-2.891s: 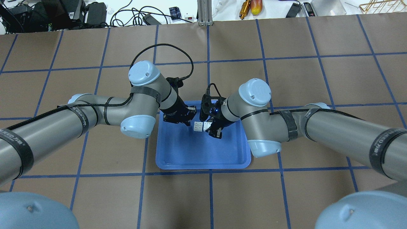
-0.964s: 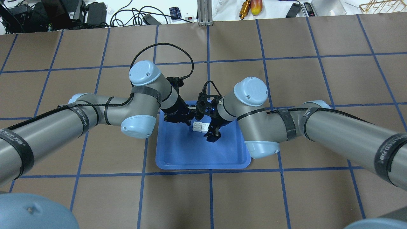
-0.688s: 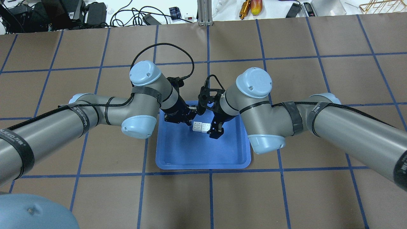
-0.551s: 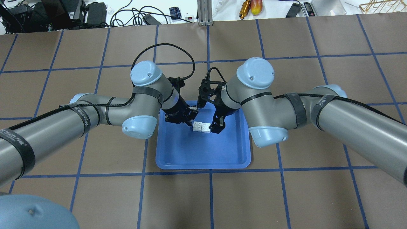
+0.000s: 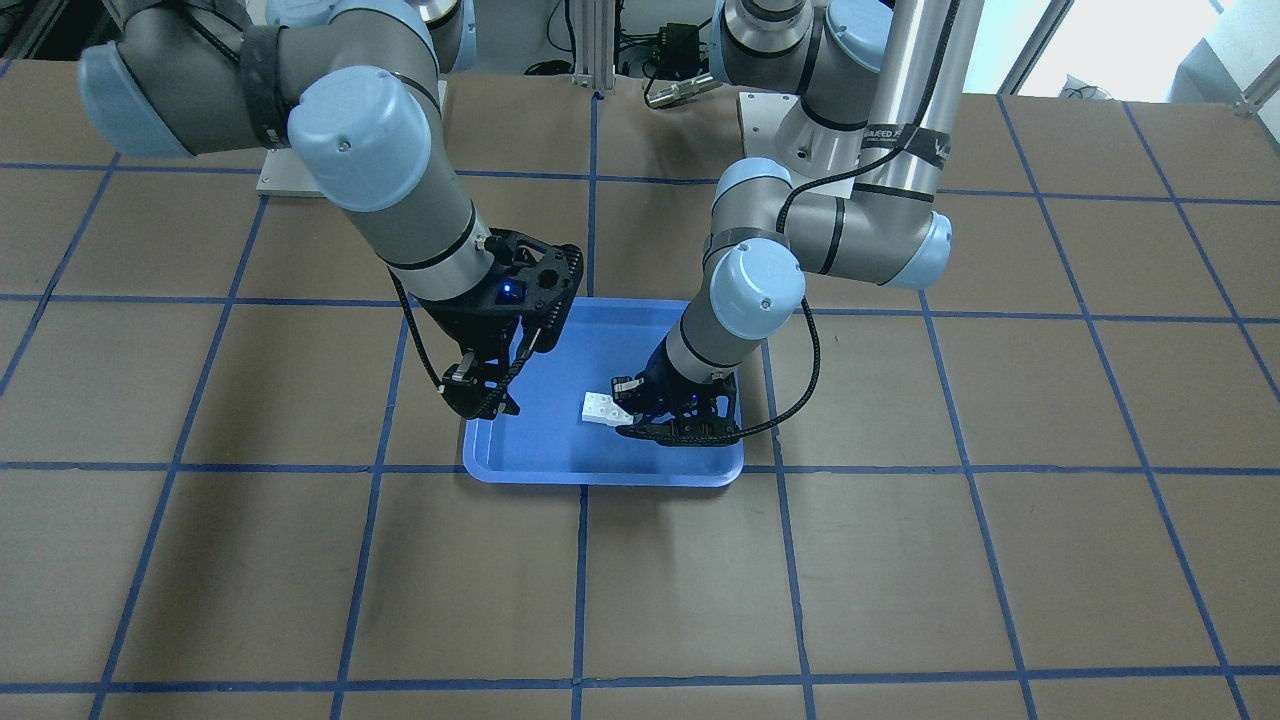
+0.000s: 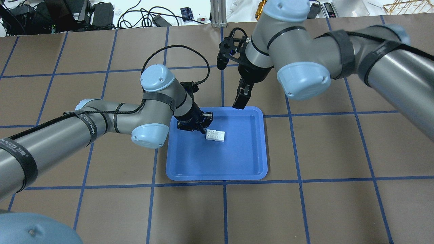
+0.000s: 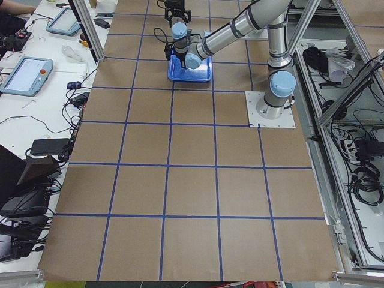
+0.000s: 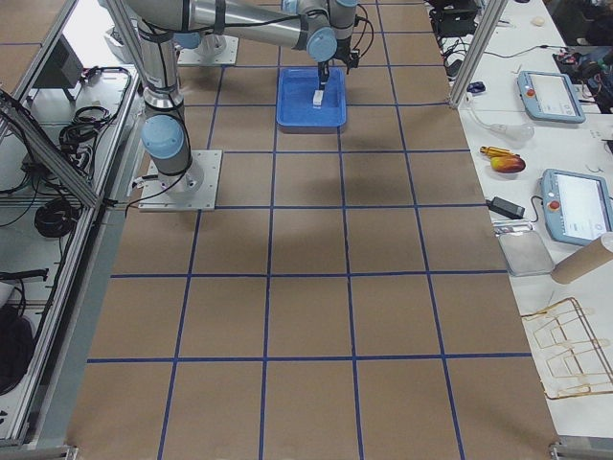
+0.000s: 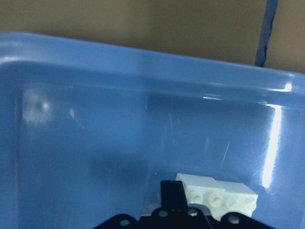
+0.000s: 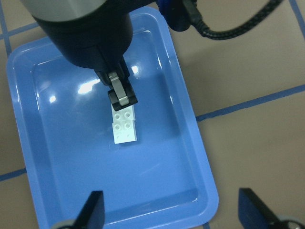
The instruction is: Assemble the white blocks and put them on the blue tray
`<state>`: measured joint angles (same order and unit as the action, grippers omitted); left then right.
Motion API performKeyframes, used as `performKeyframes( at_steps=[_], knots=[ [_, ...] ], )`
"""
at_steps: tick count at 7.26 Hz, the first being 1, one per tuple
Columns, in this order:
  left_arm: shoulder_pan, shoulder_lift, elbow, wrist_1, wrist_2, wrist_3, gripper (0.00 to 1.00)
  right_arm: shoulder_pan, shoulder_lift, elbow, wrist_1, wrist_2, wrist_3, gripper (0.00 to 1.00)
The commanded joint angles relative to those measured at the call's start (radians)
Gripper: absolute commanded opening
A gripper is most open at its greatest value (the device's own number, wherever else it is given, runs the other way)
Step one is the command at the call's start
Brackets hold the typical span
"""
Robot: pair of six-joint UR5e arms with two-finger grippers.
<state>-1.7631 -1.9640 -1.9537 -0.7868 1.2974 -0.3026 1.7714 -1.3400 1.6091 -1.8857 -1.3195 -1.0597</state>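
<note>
The white blocks are joined into one short bar over the far half of the blue tray. My left gripper is shut and empty beside the bar's left end and stays low in the tray. The right wrist view shows the left gripper's fingers beside the bar. The left wrist view shows the bar at the fingertip. My right gripper is open and empty, raised above the tray's far rim. In the front view the right gripper hangs over the tray's edge, apart from the bar.
The tray sits on a brown table marked with blue tape lines. Cables and tools lie beyond the far edge. Tablets lie on a side bench.
My right gripper has let go of the bar, opened, and risen back toward the far side. My left gripper stays shut and empty beside the joined bar, almost unmoved.
</note>
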Motion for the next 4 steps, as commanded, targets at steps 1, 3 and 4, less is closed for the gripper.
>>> performKeyframes(
  at_steps=[1, 3, 4],
  knots=[
    [0.007, 0.016, 0.004, -0.002, 0.005, 0.008, 0.03, -0.058, -0.008, -0.188, 0.243, -0.029, 0.001, 1.0],
    [0.056, 0.048, 0.06, -0.066, 0.011, 0.016, 0.07, -0.093, -0.079, -0.299, 0.463, -0.093, 0.012, 1.0],
    [0.065, 0.078, 0.079, -0.092, 0.064, 0.11, 0.1, -0.111, -0.091, -0.299, 0.474, -0.118, 0.155, 1.0]
  ],
)
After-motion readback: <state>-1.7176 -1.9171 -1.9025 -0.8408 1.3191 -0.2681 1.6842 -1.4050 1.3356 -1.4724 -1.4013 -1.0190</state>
